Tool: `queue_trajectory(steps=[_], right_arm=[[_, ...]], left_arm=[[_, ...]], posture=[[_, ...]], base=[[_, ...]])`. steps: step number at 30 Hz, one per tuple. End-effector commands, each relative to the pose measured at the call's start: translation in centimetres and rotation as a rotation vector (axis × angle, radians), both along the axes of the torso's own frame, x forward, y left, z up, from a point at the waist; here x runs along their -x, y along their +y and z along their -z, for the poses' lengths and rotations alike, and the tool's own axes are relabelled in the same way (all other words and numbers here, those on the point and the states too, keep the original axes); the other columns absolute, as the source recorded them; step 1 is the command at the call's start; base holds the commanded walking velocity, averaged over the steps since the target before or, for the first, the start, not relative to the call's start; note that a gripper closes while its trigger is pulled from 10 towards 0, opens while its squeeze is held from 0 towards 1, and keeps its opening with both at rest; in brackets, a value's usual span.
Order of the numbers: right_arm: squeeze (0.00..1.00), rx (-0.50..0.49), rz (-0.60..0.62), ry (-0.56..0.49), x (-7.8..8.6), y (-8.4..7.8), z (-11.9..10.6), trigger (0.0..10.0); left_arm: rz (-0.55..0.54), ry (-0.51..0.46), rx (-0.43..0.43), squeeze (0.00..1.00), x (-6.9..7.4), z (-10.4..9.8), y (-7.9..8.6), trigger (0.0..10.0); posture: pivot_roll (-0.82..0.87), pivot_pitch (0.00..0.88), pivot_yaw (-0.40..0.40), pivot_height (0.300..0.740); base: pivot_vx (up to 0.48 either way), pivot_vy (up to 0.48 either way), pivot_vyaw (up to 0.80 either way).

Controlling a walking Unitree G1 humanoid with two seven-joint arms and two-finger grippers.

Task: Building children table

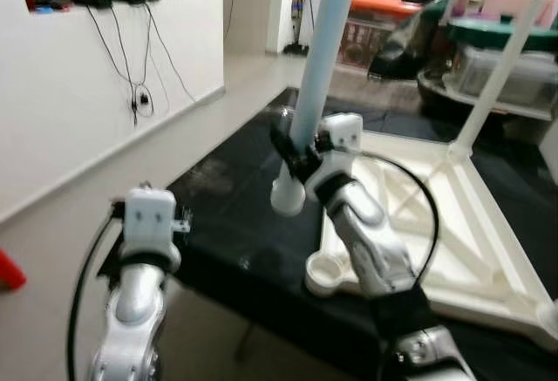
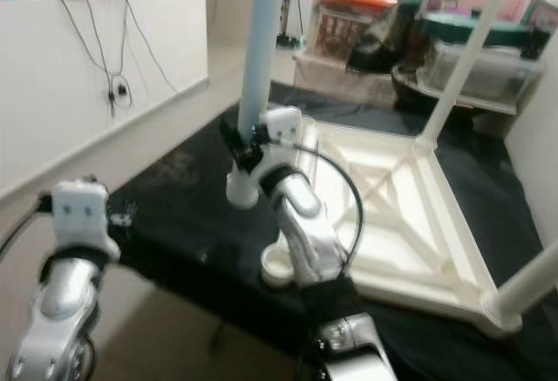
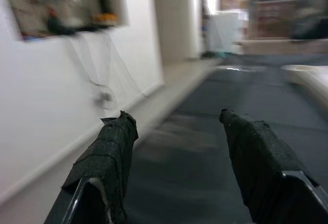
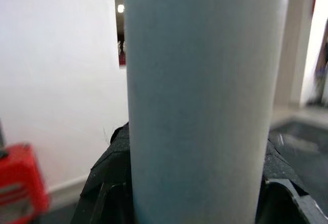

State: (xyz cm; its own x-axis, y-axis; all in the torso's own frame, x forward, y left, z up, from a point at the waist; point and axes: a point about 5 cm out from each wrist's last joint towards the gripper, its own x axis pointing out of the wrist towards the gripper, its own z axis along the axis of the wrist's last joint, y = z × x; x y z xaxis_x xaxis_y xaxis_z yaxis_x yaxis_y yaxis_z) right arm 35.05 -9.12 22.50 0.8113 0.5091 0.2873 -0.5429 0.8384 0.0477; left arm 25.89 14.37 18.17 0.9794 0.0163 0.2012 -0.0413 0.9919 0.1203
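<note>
Right gripper (image 1: 292, 150) was clamped on a pale blue cylindrical plastic table leg (image 1: 318, 67), its black fingers (image 4: 110, 167) pressed against both sides of the tube. That leg stood nearly upright, leaning slightly, with its white flared foot end (image 1: 288, 196) well above the black mat (image 1: 227, 215) and close beside the near corner socket (image 1: 327, 272) of the white plastic children's tabletop (image 1: 453, 215). The tabletop lay upside down on the mat, ribs showing. A white table leg (image 1: 497, 76) was already fitted at its far corner, standing tilted.

Left gripper (image 3: 179, 152) hung low beside the mat's edge with its two black fingers apart and nothing between them.

Behind the tabletop stood clear plastic storage bins, one with an orange lid (image 1: 388, 4) and one with a green lid (image 1: 501, 32); their contents were blurred and could not be identified. Black cables (image 1: 131, 58) hung down the white wall (image 1: 78, 111).
</note>
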Motion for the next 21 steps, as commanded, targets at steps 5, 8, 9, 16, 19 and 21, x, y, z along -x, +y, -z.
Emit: queue_trajectory(steps=[5,8,9,16,19,21], right_arm=[[0.0,-0.014,-0.176,0.036,-1.0,-0.6,0.0,10.0],[0.0,-0.028,-0.259,0.051,-1.5,-1.0,-0.4,10.0],[0.0,-0.019,-0.289,0.05,-1.8,-1.1,-0.5,10.0],[0.0,-0.001,-0.361,0.041,-2.4,-1.6,-0.9,10.0],[0.0,0.016,-0.421,0.042,-2.7,-1.9,-1.2,10.0],[0.0,0.038,-0.479,0.045,-2.9,-2.0,-1.4,10.0]], left_arm=[[0.04,0.03,0.0,0.0,0.6,0.7,-0.7,10.0],[0.076,0.037,0.016,0.0,1.1,0.8,-1.4,10.0],[0.093,0.04,0.026,0.0,1.3,0.8,-1.7,10.0],[0.129,0.054,0.047,0.0,2.2,0.8,-2.4,10.0],[0.151,0.07,0.06,0.0,3.1,0.8,-2.8,10.0],[0.167,0.087,0.06,0.0,3.9,0.8,-3.1,10.0]], posture=[[0.1,0.0,-0.074,0.74],[0.1,0.0,-0.071,0.74],[0.1,0.0,-0.072,0.74],[0.12,0.0,-0.076,0.74],[0.14,0.045,-0.075,0.74],[0.15,0.077,-0.071,0.74]], base=[[0.0,0.0,0.0],[0.0,0.0,0.0],[0.0,0.0,0.0],[0.0,0.0,0.0],[0.0,0.0,0.0],[0.0,0.0,0.0]])
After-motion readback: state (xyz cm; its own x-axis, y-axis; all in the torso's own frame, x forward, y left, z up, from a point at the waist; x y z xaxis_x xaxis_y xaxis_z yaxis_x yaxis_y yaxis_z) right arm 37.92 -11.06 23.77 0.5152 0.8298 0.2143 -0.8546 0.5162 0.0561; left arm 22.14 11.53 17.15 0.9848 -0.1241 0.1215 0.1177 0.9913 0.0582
